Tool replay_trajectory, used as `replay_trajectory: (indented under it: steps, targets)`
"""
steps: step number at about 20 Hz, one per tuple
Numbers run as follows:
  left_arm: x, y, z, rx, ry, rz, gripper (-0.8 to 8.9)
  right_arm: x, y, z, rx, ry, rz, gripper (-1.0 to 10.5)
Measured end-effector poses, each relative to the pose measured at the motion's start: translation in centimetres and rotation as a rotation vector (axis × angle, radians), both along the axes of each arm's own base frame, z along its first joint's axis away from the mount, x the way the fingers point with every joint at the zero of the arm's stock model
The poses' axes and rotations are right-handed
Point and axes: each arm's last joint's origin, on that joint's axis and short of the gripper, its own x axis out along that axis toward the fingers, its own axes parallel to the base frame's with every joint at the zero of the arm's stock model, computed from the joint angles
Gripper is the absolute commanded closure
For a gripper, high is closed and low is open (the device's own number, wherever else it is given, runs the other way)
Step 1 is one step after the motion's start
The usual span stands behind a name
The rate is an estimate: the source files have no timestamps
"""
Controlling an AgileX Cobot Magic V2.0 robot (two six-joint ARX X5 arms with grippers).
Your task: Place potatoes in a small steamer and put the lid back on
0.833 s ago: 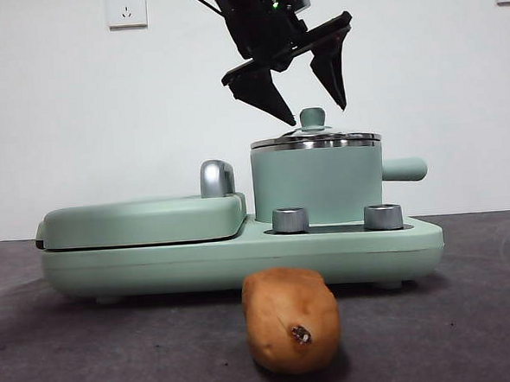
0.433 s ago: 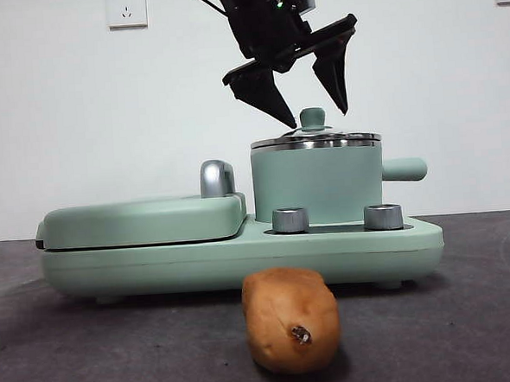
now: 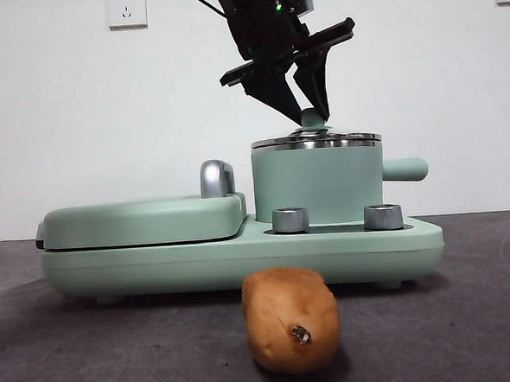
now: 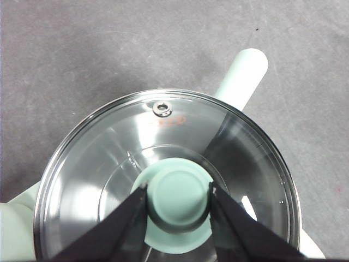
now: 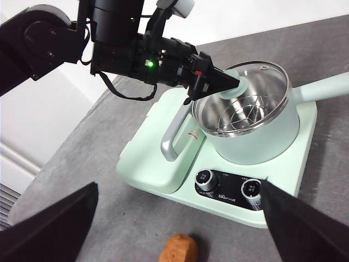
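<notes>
The potato [image 3: 291, 320] lies on the dark table in front of the appliance, also low in the right wrist view [image 5: 179, 250]. The mint-green steamer [image 3: 317, 183] stands on the base's right half with the glass lid [image 3: 315, 139] resting on its rim. My left gripper [image 3: 308, 111] reaches down from above and is shut on the lid's green knob [image 4: 179, 196], one jaw on each side of it. A steel rack shows through the lid [image 5: 262, 82] inside the steamer [image 5: 256, 136]. My right gripper [image 5: 180, 185] hovers high over the table's near side, open and holding nothing.
The flat green griddle cover [image 3: 144, 219] with a steel handle [image 3: 216, 178] fills the base's left half. Two steel dials [image 3: 291, 220] sit on the base front. The steamer's side handle [image 3: 403, 170] points right.
The left gripper's jaws, wide apart above the lid a second ago, have dropped slightly and shut on the knob. Lid and potato have not moved.
</notes>
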Motion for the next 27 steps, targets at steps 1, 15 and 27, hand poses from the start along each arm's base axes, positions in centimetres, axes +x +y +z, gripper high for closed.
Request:
replay_trajectory:
  steps: [1, 15, 27]
  targets:
    - [0.0, 0.0, 0.0, 0.000, 0.000, 0.000, 7.95, 0.0, 0.0, 0.0, 0.000, 0.000, 0.000, 4.7]
    - [-0.5, 0.5, 4.8, -0.061, -0.045, 0.011, 7.96, 0.1, 0.0, -0.1, 0.001, 0.007, 0.000, 4.7]
    - [1.1, 9.2, 7.6, -0.006, 0.023, 0.186, 7.96, 5.3, 7.1, -4.1, -0.228, 0.335, 0.101, 4.7]
